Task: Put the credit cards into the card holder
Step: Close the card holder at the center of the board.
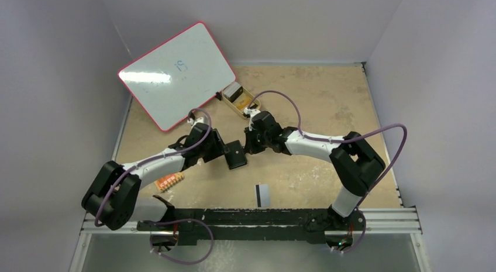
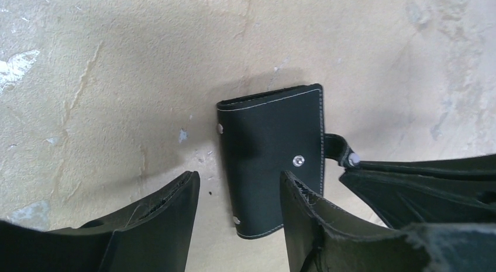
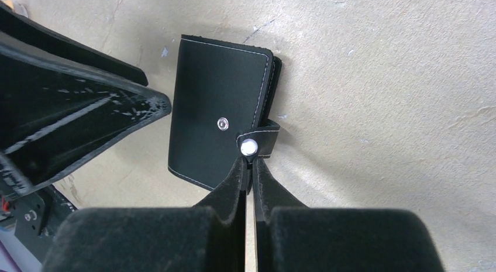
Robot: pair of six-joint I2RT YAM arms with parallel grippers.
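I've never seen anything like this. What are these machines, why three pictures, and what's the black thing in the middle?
They are robot arms, a left arm and a right arm, bolted to a table's near edge. One picture looks down from a fixed camera above. The other two come from cameras on each wrist, showing that arm's fingers close up. The black thing is a folded wallet lying on the table. The right gripper is shut, pinching the wallet's snap tab. The left gripper is open, its fingers spread near the wallet. Also there: a card with a black stripe, a small orange spiral notebook, a whiteboard and a tan tray.
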